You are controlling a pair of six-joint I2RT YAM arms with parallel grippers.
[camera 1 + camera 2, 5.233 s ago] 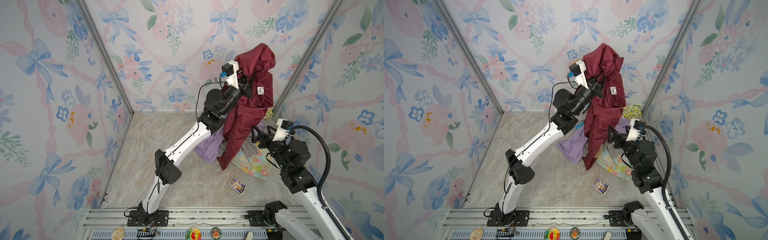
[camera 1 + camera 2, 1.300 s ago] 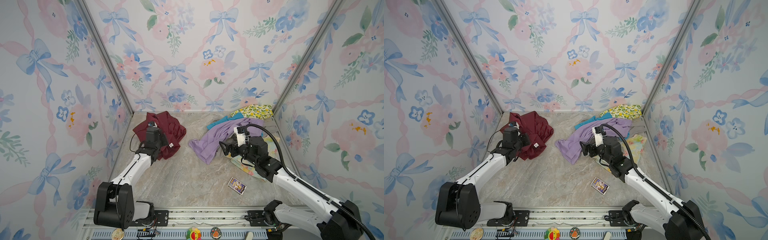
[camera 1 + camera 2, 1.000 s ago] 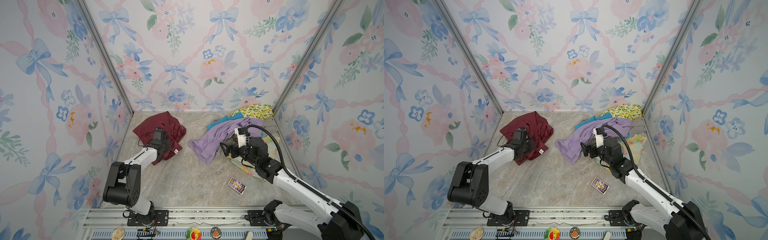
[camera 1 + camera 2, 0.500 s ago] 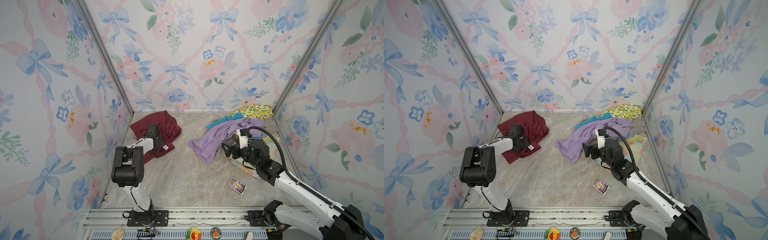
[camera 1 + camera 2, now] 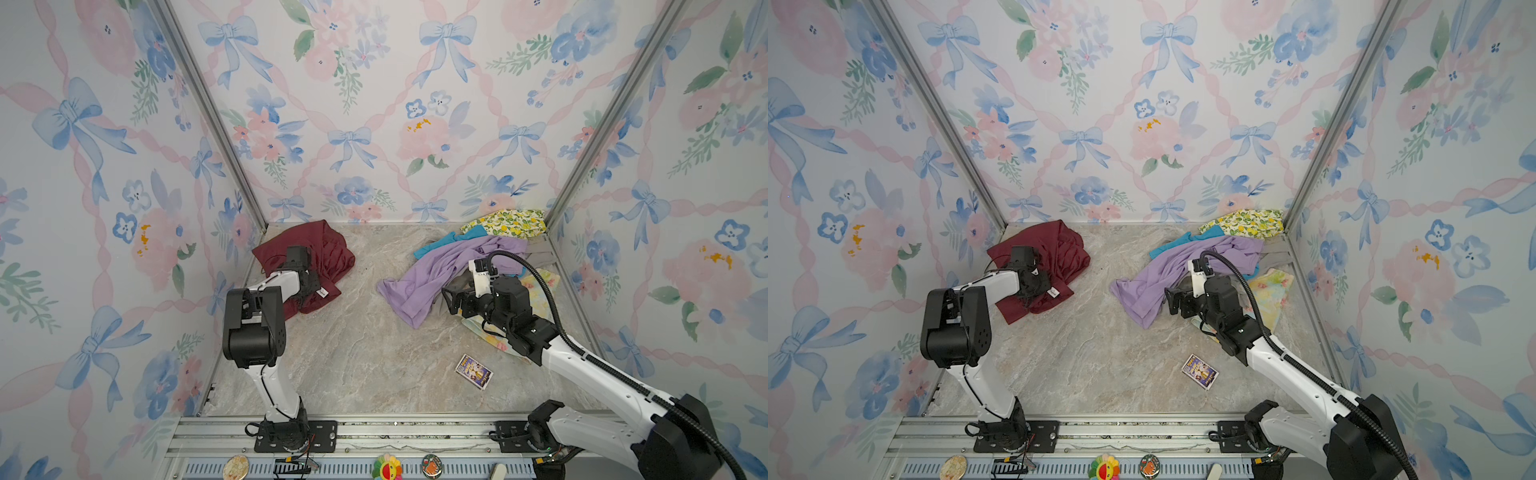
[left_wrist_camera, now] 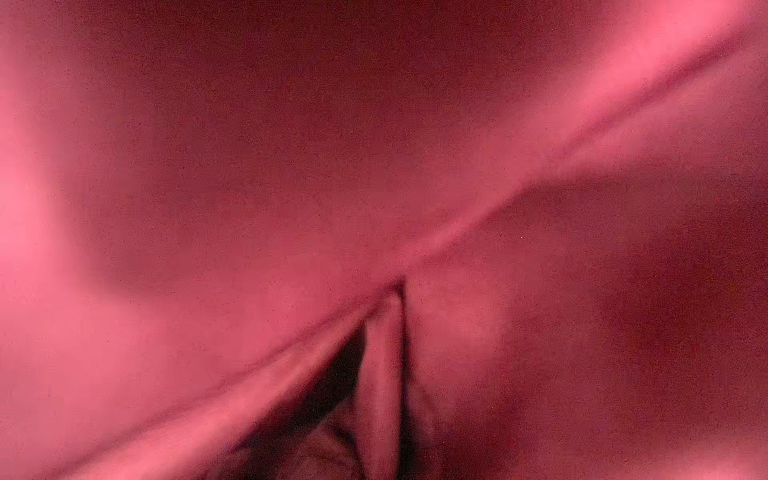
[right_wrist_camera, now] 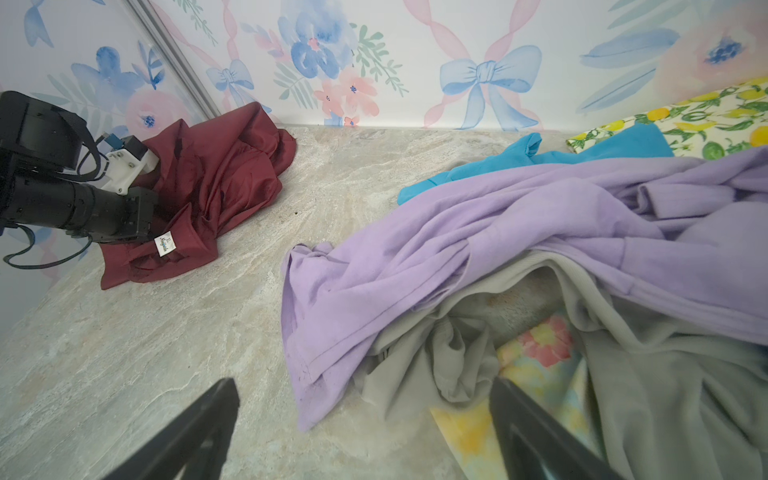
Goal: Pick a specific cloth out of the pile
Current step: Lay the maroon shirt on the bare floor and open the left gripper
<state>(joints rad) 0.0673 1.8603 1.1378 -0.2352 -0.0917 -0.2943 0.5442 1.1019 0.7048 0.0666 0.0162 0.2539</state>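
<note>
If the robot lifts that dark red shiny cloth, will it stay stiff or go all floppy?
Probably floppy: the dark red shiny cloth lies crumpled in soft folds. Maybe slippery too, since its surface has a sheen. It looks thin, so likely light for its size.

Maroon cloth (image 5: 332, 253): one, far left.
Cloths in the pile (image 5: 490, 249), far right: five: lavender cloth (image 5: 432, 274), teal cloth (image 5: 451, 240), grey cloth (image 7: 665, 395), lemon-print cloth (image 5: 511, 222), pastel floral cloth (image 5: 538, 289).
Printed card (image 5: 473, 371): one, near right on the counter (image 5: 365, 353).
Robot arms: two: left arm (image 5: 266, 299), right arm (image 5: 582, 361).
</note>
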